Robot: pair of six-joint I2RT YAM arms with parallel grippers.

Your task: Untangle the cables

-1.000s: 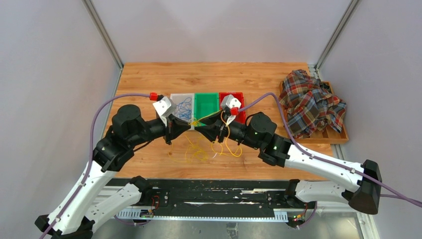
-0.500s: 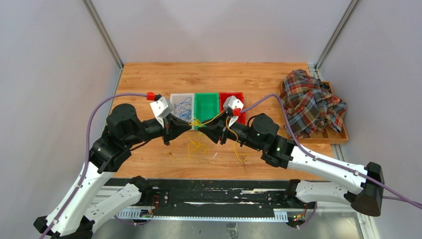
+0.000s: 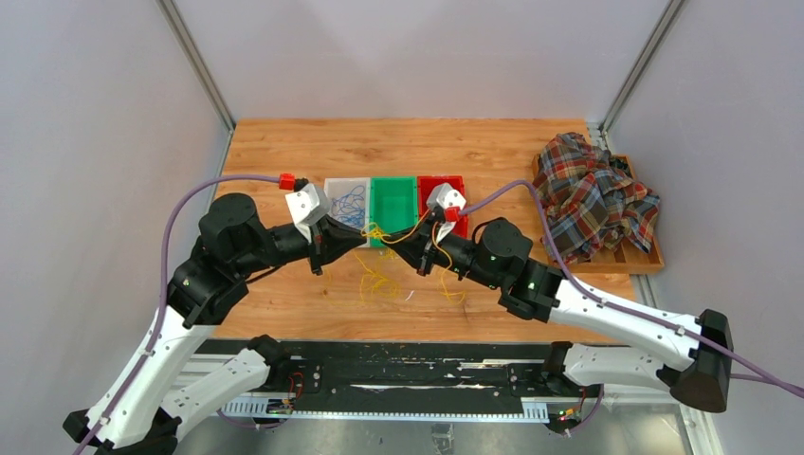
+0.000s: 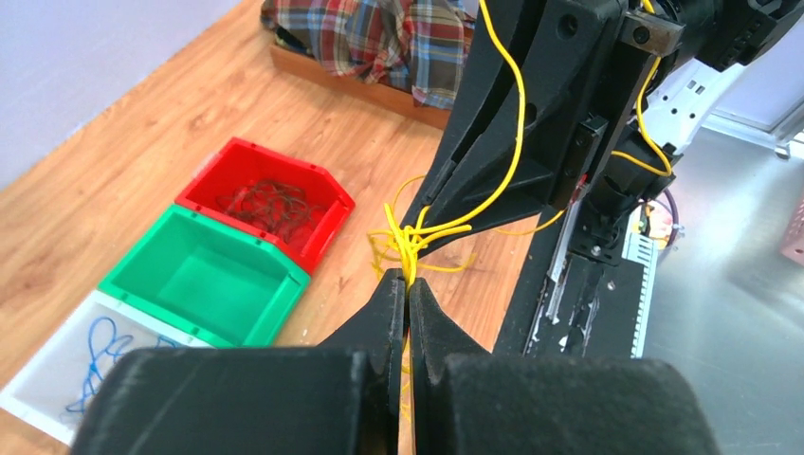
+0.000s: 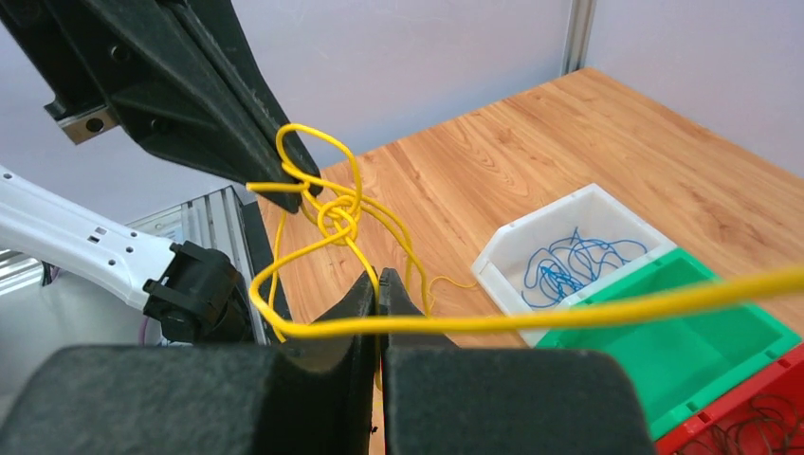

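"So where does the tangle sit?"

"Off the desk [image 3: 379, 142]. The yellow cables [image 4: 410, 239] hang in a small knot between the two arms, by the near rim of the green bin [image 3: 393, 199], and loose loops trail down to the wood toward the near edge."

"And the fingers?"

"Both pairs are pinched tight. The left fingers [image 4: 387, 305] clamp a yellow strand just under the knot. The right fingers [image 5: 362, 292] are closed too, their tips near the left ones, with a strand running down into their seam. I judge it held, though the pinch itself is hard to see."

"Why so close together?"

"Probably so each pair grips a different strand right at the knot. Drawing apart from there should loosen it, not drag slack from further out."

"Why the bins?"

"Sorting by colour, it seems. Blue cables [image 5: 559, 270] lie in the white bin [image 3: 346, 181] and dark cables [image 4: 261, 201] in the red bin [image 3: 455, 180]. The green one is bare, likely waiting for yellow."

"Any risk?"

"Pull the wrong strand and the knot cinches tighter."
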